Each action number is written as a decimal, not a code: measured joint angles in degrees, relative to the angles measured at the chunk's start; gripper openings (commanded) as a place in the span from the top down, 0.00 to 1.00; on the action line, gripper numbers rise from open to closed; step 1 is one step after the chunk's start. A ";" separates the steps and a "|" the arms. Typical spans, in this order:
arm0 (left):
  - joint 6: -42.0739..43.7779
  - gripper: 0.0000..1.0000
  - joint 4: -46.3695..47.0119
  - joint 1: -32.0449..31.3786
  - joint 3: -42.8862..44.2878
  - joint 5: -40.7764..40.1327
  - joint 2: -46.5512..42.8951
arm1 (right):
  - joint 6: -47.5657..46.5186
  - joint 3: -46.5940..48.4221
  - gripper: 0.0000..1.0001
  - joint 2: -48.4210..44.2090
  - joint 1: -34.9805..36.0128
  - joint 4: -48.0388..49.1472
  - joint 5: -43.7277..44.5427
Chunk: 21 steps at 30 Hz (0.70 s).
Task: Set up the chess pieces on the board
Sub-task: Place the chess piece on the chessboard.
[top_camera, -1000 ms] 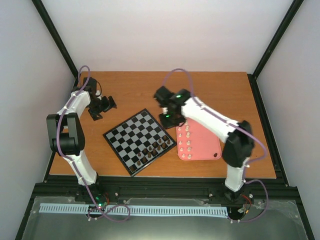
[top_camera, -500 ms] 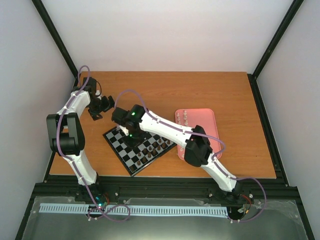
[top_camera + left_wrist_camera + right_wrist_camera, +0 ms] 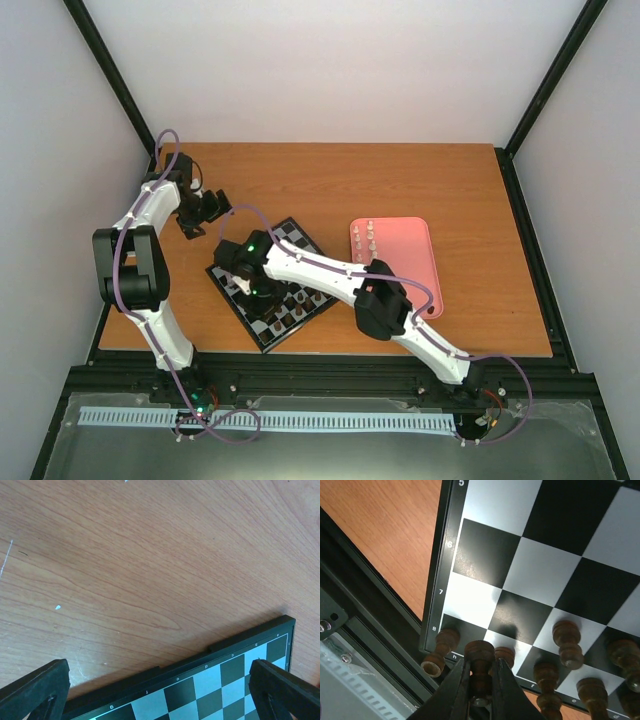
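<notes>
The board (image 3: 292, 234) lies turned at an angle on the wooden table. Dark brown chess pieces (image 3: 300, 306) stand along its near right edge. My right gripper (image 3: 250, 288) hangs over the board's left part. In the right wrist view the right gripper (image 3: 481, 671) is shut on a dark brown piece (image 3: 480, 652), held above the board (image 3: 545, 570) near the corner marked 8 and h, where other dark pieces (image 3: 442, 647) stand. My left gripper (image 3: 205, 210) is open beyond the board's far left edge (image 3: 210, 680), its fingers (image 3: 35, 690) wide apart and holding nothing.
A pink tray (image 3: 405, 265) sits right of the board, with cream-white pieces (image 3: 368, 235) at its far left end. The right arm (image 3: 330, 275) stretches across the board and the tray's near part. A black frame rail (image 3: 365, 630) runs along the table's near edge.
My right arm has swung from the pink tray's far left end leftward across the board to its left part. The left arm has stayed put.
</notes>
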 measured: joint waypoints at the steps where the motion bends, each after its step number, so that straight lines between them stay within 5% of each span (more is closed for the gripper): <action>1: 0.00 0.00 0.00 0.00 0.00 0.02 -0.04 | 0.00 0.00 0.97 0.22 0.20 0.04 -0.11; 21: 0.00 0.00 0.11 0.00 -1.05 0.46 -4.33 | 0.74 0.00 0.96 3.15 0.52 0.46 3.85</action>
